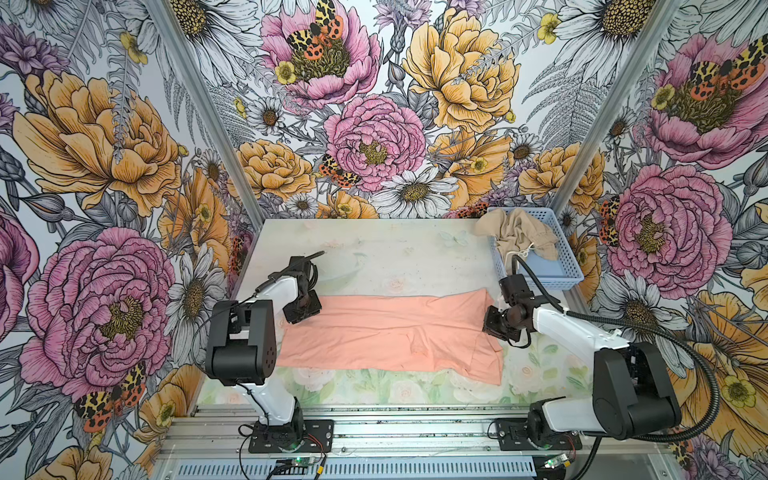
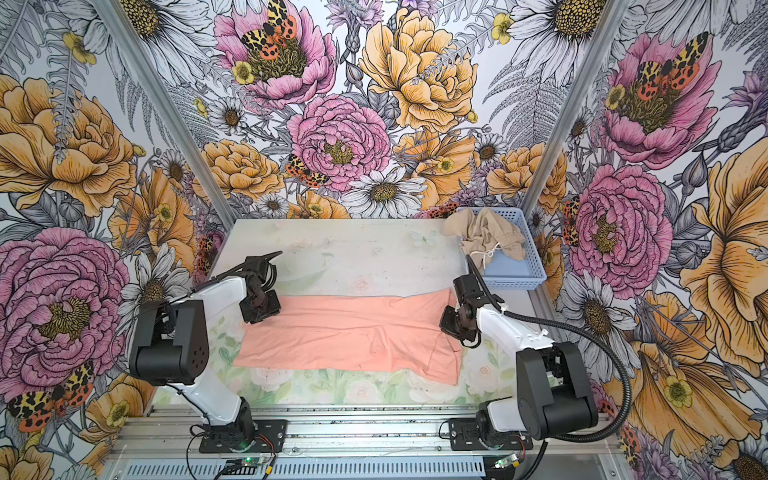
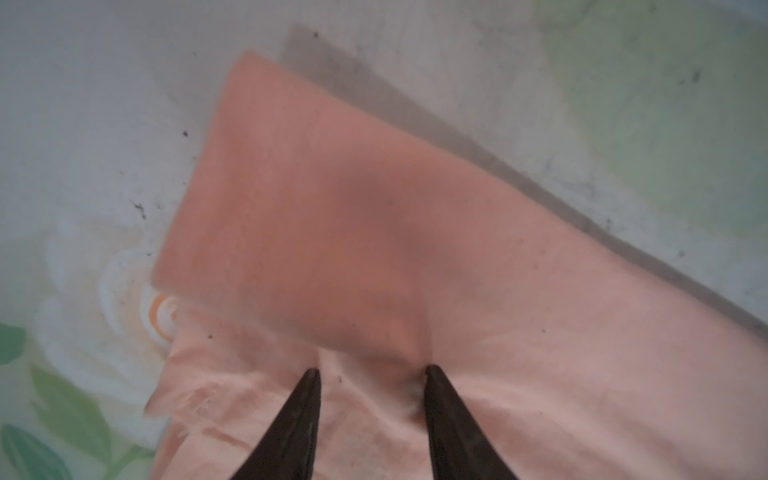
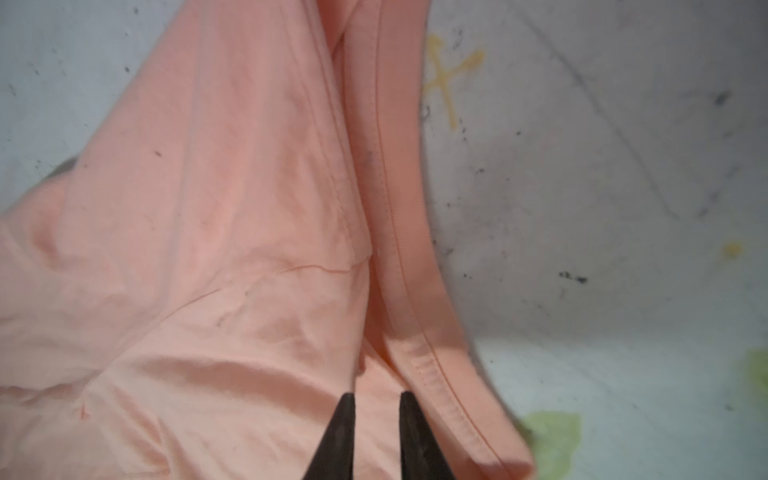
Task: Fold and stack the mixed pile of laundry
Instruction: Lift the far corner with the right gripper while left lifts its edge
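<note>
The salmon-peach T-shirt (image 1: 390, 332) (image 2: 349, 332) lies as a wide folded band across the table, its plain side up. My left gripper (image 1: 304, 309) (image 2: 260, 308) is over the shirt's far left corner. In the left wrist view it (image 3: 372, 370) is open, with its fingertips (image 3: 311, 378) on the cloth below a folded-over flap. My right gripper (image 1: 498, 325) (image 2: 455, 323) is at the shirt's right end. In the right wrist view it (image 4: 376, 397) is slightly open beside a stitched hem (image 4: 432, 365), with nothing pinched. The beige-tan garment (image 1: 519, 235) (image 2: 486, 235), with a white drawstring, lies crumpled in the basket.
The light blue perforated basket (image 1: 563, 270) (image 2: 521, 276) stands at the table's back right corner, just behind the right arm. The floral table surface (image 1: 374, 253) stretches behind the shirt. A metal rail with both arm bases (image 1: 374, 432) runs along the front edge.
</note>
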{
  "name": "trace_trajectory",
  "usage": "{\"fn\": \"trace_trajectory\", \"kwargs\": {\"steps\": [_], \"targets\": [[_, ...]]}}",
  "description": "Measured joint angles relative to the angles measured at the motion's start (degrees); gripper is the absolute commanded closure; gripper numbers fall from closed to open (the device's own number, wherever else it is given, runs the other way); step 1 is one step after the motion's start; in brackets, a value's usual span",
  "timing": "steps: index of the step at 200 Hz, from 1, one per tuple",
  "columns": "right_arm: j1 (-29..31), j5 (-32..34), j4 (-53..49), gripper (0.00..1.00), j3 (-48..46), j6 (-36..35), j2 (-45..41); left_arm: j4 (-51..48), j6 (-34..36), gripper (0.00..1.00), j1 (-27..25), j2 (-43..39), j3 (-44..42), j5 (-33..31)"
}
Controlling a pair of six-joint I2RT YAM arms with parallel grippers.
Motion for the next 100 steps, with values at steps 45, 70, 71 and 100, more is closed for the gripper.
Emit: {"fn": "trace_trajectory", "kwargs": {"steps": [45,70,71,100], "targets": [[0.74,0.74,0.24,0.68,7.78,-0.57,2.95,-1.16,1.01,0.49,-6.05,-4.37,4.5,-0.09],[3.28,1.09,1.51,0.67,10.14,-0.98,8.81,-0.7,1.2,0.51,-7.91,-2.86,5.16,1.42],[3.45,1.09,1.62,0.67,10.25,-0.98,9.16,-0.7,1.2,0.51,-7.93,-2.78,5.16,1.44],[7.08,2.01,2.71,0.67,11.98,-1.27,16.46,-0.33,0.94,0.52,-7.78,1.88,3.69,3.21]]}}
